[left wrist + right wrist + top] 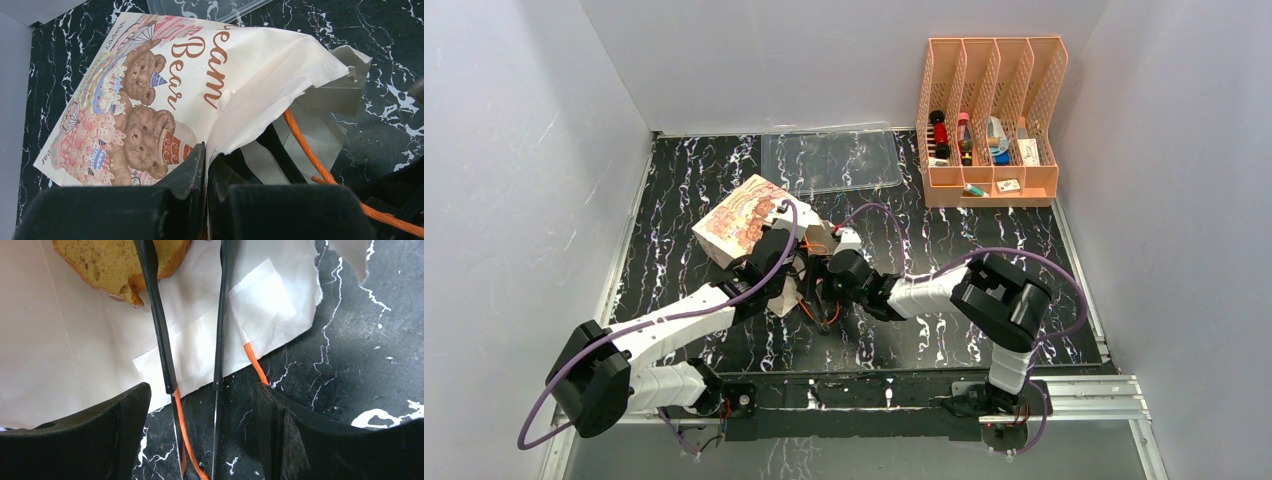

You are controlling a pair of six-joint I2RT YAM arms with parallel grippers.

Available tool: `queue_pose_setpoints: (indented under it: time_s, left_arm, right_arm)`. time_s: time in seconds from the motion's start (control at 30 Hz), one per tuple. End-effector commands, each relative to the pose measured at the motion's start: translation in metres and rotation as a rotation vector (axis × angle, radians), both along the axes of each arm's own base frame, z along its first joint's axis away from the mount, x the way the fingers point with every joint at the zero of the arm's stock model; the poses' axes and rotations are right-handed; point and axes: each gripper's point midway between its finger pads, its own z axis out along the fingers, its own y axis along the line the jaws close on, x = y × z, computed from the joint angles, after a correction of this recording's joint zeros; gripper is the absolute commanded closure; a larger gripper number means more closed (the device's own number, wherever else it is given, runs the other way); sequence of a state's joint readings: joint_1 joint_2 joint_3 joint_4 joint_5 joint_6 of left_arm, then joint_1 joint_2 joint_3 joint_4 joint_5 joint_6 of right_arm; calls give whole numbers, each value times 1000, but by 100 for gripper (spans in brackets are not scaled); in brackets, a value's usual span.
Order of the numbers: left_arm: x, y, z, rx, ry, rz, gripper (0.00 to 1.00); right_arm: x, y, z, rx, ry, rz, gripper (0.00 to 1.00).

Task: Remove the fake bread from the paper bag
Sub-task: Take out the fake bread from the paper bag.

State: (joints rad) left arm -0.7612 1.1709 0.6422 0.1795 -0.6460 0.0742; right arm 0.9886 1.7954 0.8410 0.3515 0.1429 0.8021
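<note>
Left tool [206,155] clenched on crumpled rim of paper bag [240,65], which lay on its side on tabletop [984,230]. Right tool [197,405] released, jaws spread at bag mouth, orange cord handle [256,364] crossing between them. Clear tray [829,160] and peach file rack [989,115] stood behind. Slice of fake bread [115,260] lay inside bag, just ahead of right tool.

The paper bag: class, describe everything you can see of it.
The paper bag is cream paper, its upturned face printed with teddy bears and brown lettering. It lies on its side on the black marbled table, mouth crumpled open, orange cord handles trailing out. The left gripper pinches its rim; the open right gripper sits at the mouth, a bread piece inside.
</note>
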Motion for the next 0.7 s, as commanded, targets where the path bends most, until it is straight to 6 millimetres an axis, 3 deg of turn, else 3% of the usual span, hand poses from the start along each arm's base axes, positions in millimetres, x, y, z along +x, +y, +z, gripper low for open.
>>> queue_pose_setpoints:
  time_s: [0.0, 0.4, 0.67]
  left_arm:
    - [5, -3, 12, -36, -26, 13, 100]
    - [4, -5, 11, -49, -18, 6, 100]
    - [3, -7, 10, -60, -13, -2, 100]
  right_arm:
    - [9, 16, 14, -44, -99, 1, 28]
    - [18, 24, -6, -129, -131, -37, 35]
    - [31, 26, -13, -180, -125, -98, 50]
